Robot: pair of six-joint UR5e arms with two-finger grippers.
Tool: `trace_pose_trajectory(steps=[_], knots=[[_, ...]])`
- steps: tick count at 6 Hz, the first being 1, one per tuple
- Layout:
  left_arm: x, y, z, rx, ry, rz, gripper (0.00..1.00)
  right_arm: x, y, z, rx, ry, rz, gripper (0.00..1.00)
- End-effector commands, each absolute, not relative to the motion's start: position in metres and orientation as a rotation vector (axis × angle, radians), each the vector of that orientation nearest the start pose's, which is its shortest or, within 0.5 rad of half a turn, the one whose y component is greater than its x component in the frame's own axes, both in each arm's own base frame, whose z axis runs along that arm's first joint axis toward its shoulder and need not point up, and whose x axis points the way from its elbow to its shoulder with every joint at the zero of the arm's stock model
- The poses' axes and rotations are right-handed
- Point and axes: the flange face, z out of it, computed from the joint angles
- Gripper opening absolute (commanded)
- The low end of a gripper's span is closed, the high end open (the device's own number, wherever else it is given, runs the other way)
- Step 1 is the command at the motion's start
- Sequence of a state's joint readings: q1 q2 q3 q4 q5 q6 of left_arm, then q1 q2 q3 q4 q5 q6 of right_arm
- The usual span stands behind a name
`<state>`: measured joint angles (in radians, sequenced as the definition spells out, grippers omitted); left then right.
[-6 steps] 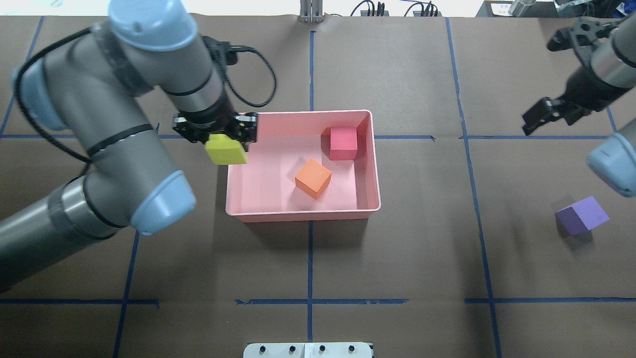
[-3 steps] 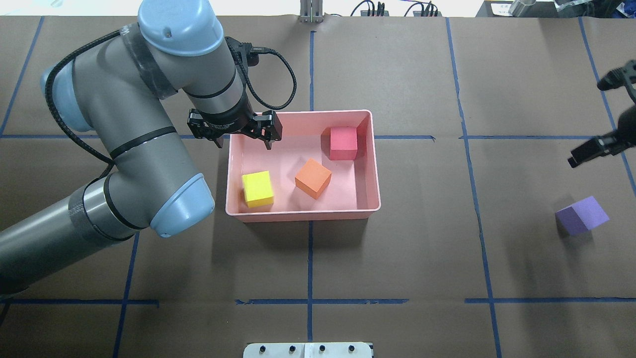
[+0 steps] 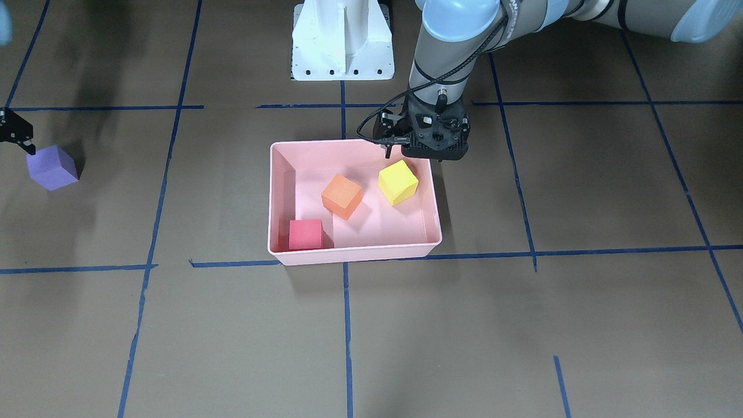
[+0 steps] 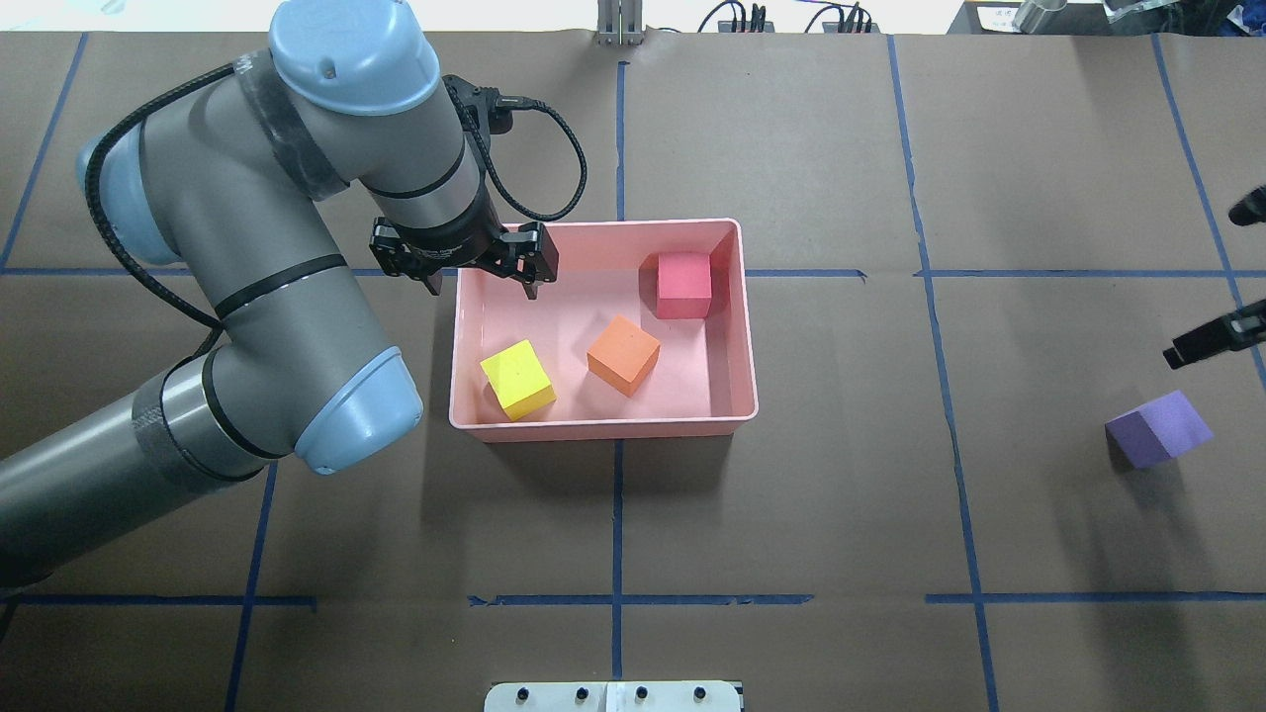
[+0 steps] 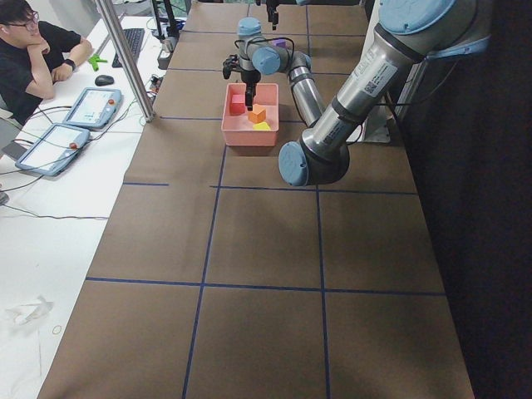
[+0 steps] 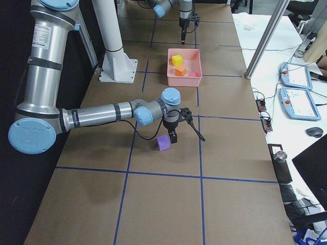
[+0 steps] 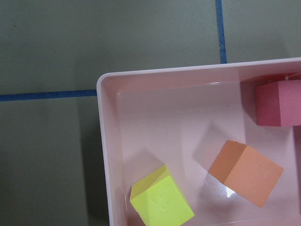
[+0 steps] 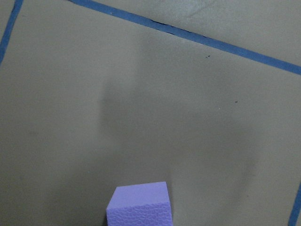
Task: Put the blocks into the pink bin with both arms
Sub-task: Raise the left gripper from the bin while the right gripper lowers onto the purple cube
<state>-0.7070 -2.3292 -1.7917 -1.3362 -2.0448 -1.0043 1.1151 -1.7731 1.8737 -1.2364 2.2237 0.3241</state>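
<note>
Bin (image 4: 749, 326) held three cubes; purple (image 4: 1157, 427) lay outside.
Overhead: left claw (image 4: 482, 287) hung released over its 10 o'clock corner; yellow (image 4: 517, 379), orange (image 4: 623, 354), red (image 4: 683, 285) inside; purple on worktop (image 4: 791, 514) at 3 o'clock, near spread, empty right claw (image 4: 1204, 285).

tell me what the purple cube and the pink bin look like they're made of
Small purple cube: probably foam. It looks matte, with a fine pebbled grain on its front face in the right wrist view and no shine.
Shallow pale pink rectangular bin: likely moulded plastic. It looks smooth and semi-glossy, with a bright glint on its floor, rounded corners and a rolled rim.
</note>
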Motion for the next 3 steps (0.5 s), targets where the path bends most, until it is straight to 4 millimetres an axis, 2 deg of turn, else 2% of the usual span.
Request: trace_pose_trajectory(steps=[1,2,3], knots=[[0.437,-0.485,0.155,0.078,0.870,0.046,1.00,-0.146,-0.414,0.592,0.168,-0.798,-0.252,1.00],[0.436,-0.484,0.173,0.089,0.881,0.054,1.00,-0.162,-0.409,0.589,0.164,-0.816,-0.251,1.00],[0.437,-0.485,0.179,0.088,0.876,0.057,1.00,-0.166,-0.408,0.589,0.161,-0.816,-0.262,1.00]])
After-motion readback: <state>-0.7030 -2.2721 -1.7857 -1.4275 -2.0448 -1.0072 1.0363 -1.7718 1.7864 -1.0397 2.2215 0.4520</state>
